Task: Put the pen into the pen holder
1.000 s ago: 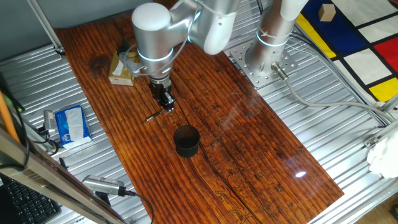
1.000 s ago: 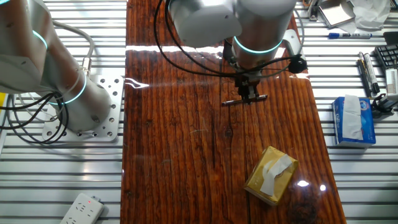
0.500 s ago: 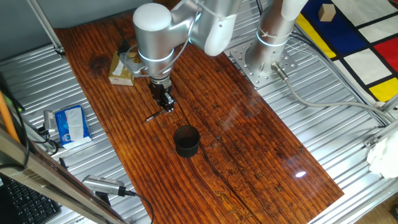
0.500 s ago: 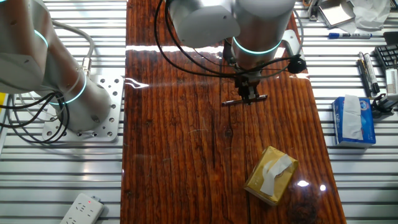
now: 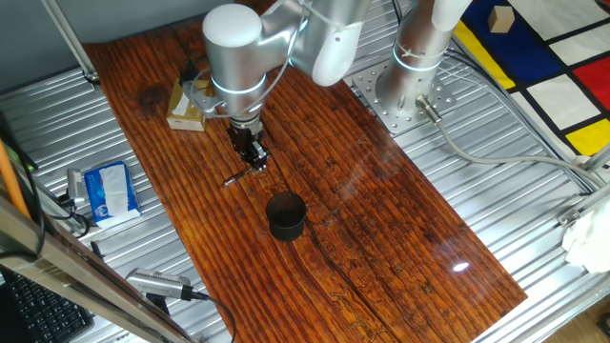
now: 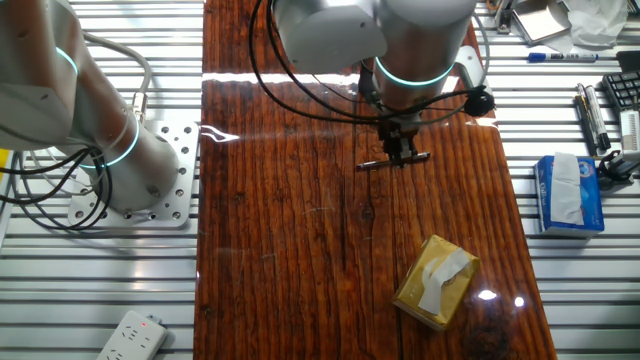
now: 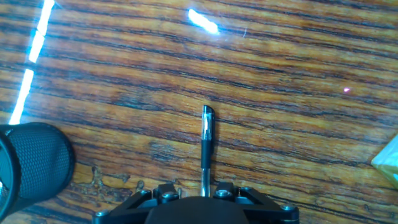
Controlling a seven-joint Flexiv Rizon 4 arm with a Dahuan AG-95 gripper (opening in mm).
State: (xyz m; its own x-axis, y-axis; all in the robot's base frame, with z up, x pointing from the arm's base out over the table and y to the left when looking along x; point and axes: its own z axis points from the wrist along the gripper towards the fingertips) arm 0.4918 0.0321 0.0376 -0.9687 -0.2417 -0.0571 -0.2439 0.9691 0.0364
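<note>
The gripper [image 5: 255, 162] hangs from the arm just left of centre in one fixed view, its fingers pointing down toward the wooden bench [image 5: 381, 219]. It is clamped on the pen [image 5: 236, 176], which sticks out sideways from between the fingers, lying roughly level over the wood; from these views I cannot tell whether the pen touches the bench.

In the other fixed view the gripper [image 6: 399, 155] sits in the upper middle of the frame and the pen [image 6: 392, 160] shows as a short dark bar crossing the fingertips, with an end on either side.

In the hand view the pen [image 7: 206, 146] runs straight up from the bottom centre of the frame, where the gripper body fills the lower edge, and its silvery tip ends near the middle of the picture.

The cup [image 5: 286, 216] stands upright on the bench below and a little right of the gripper in the first fixed view, near it but apart from the pen. In the hand view the cup [image 7: 31, 163] fills the lower left corner.

A tan box [image 6: 434, 282] lies on the wood in the lower right of the other fixed view, well apart from the gripper.
</note>
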